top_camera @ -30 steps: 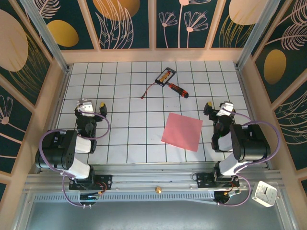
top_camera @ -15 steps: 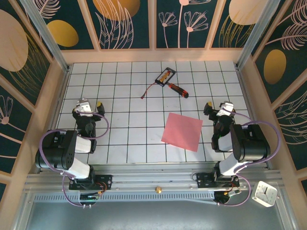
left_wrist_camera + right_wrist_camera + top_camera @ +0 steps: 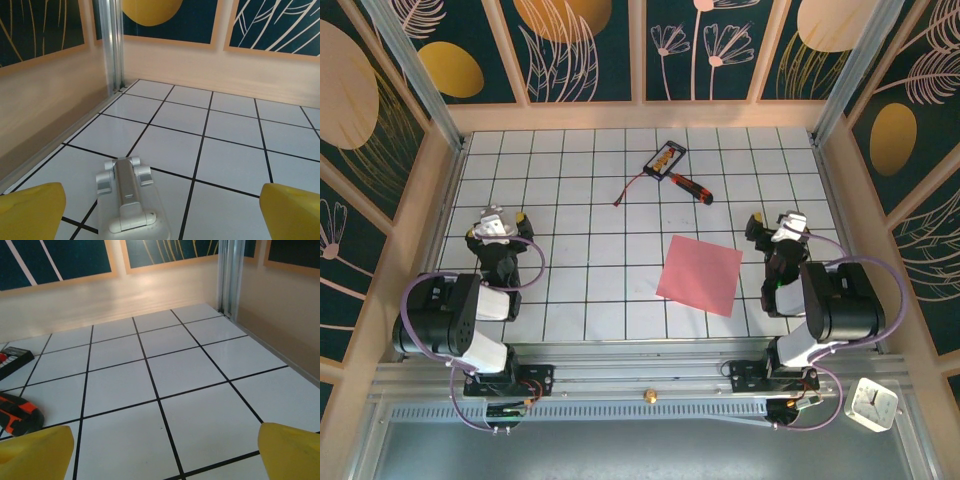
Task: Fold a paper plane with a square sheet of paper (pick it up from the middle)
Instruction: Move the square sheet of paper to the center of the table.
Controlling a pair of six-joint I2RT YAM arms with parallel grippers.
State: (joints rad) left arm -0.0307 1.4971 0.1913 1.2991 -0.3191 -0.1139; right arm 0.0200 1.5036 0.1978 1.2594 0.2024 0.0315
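Top view: bright, even, diffuse light from above. Tabletop (image 3: 570, 200) read clean white, nothing blown out. Arms (image 3: 450, 320) threw only short, soft shadows close beneath them. Sheet (image 3: 700, 274) showed barely any shadow at its edges. Wide-angle bend: walls and posts leaned outward toward the frame corners.

Left wrist: glossy tiles mirrored the post (image 3: 111, 45) as a pale streak by the tabletop's left edge. Left fingers (image 3: 31, 211) blurred, too near the lens.

Right wrist: hazy glare washed the far wall (image 3: 100, 300). Right fingers (image 3: 35, 452) equally soft.
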